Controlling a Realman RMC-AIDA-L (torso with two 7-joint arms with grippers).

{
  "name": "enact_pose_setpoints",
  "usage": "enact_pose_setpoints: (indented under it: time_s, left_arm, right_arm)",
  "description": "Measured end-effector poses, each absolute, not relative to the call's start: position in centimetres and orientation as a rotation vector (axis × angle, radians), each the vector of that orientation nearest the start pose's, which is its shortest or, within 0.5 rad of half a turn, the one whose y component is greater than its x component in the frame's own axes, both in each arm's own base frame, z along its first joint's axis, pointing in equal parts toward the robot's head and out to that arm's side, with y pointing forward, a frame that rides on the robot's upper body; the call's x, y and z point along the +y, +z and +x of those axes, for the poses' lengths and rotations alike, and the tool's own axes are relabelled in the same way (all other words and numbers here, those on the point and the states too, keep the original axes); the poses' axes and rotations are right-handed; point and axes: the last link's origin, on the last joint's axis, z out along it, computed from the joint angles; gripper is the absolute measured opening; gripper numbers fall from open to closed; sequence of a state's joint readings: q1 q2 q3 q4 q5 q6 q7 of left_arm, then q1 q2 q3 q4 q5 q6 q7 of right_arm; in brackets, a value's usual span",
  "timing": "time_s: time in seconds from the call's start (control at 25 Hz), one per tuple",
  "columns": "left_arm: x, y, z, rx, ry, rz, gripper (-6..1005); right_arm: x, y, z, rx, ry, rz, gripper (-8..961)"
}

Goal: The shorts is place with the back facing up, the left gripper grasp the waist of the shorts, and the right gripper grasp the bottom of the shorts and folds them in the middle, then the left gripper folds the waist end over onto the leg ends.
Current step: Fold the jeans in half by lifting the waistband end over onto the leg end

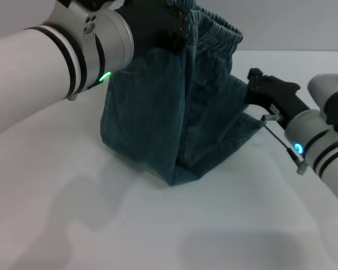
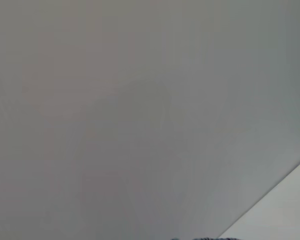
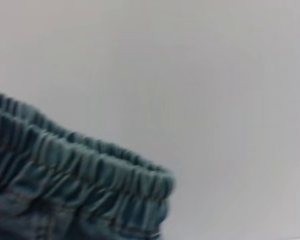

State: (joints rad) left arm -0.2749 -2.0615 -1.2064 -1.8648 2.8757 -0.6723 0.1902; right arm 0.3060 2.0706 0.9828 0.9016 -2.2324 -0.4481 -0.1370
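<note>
You are not looking at any readable text, label, brand, number or sign in these views. Nothing legible is showing on the shorts, on their waist, or on the white surface. The left pincer and the right pincer are showing only small lights on their wrists, green and blue, no markings.

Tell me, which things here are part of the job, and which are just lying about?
Part of the job:
- shorts, hanging lifted
- waist, held up by the left gripper
- right gripper, at the shorts' side

Just there:
- white table; nothing else
</note>
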Motion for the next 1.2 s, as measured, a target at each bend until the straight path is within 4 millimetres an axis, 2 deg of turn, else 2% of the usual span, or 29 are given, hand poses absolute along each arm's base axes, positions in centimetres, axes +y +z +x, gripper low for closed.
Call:
enact_pose_setpoints:
  time_s: [0.36,0.56,0.92,1.2]
  left_arm:
    - [33.0,-1.1,-6.5,-0.297,-0.362,-2.221,30]
    - [33.0,-2.8,-7.2,-0.333,-0.392,-2.252,30]
    - [32.9,-5.6,-8.2,-0.422,-0.506,-2.281,46]
    - [31.8,-9.6,-8.6,-0.35,-0.65,-2.295,85]
  right_arm:
    - [33.5,-4.0,24.7,0.729,0.707,-1.602,-1]
    - [31.6,-2.2,25.2,0.64,0.709,-1.497,-1]
    - [30.9,-2.1,25.6,0.646,0.702,-1.486,-1]
    - [30.9,-2.0,25.6,0.634,0.698,-1.494,-1]
